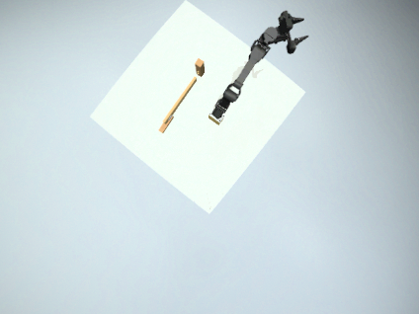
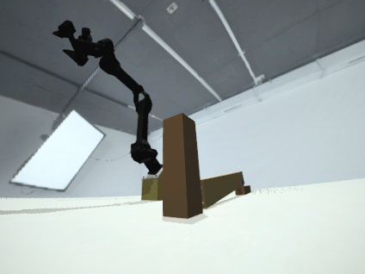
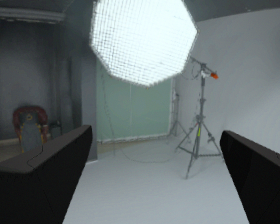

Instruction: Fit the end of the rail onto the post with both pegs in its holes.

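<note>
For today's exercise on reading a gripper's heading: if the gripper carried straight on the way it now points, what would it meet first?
Nothing on the table, as far as the views show. The gripper stands open, raised past the table's edge and aimed outward, away from the rail and post. Its wrist view shows only open studio space; depth is unclear.

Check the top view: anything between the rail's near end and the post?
Nothing: only a narrow strip of bare table separates rail from post.
</note>
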Motion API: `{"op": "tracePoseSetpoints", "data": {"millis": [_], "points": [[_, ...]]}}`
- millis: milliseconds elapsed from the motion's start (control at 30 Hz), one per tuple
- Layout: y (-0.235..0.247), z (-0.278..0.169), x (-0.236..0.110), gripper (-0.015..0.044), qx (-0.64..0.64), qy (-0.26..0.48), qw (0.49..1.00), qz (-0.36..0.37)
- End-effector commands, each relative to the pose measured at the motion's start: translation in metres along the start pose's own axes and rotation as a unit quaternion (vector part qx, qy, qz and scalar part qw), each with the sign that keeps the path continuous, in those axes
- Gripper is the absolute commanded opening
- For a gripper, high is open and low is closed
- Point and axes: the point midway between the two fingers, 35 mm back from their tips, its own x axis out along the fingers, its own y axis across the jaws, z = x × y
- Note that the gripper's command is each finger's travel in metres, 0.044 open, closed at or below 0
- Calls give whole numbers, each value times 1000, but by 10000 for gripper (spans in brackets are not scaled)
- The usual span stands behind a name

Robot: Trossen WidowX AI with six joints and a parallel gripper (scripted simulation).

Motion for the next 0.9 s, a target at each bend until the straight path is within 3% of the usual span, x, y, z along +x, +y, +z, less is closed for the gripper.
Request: {"op": "tracePoseSetpoints", "data": {"millis": [0,233,433,633,867], "points": [[1,-2,1,426,-1,3,1000,2],[47,-76,12,440,-46,95,992,75],[102,-148,-2,440,-93,177,965,168],[163,-213,-44,440,-140,244,918,279],[226,-268,-122,440,-190,290,841,414]]}}
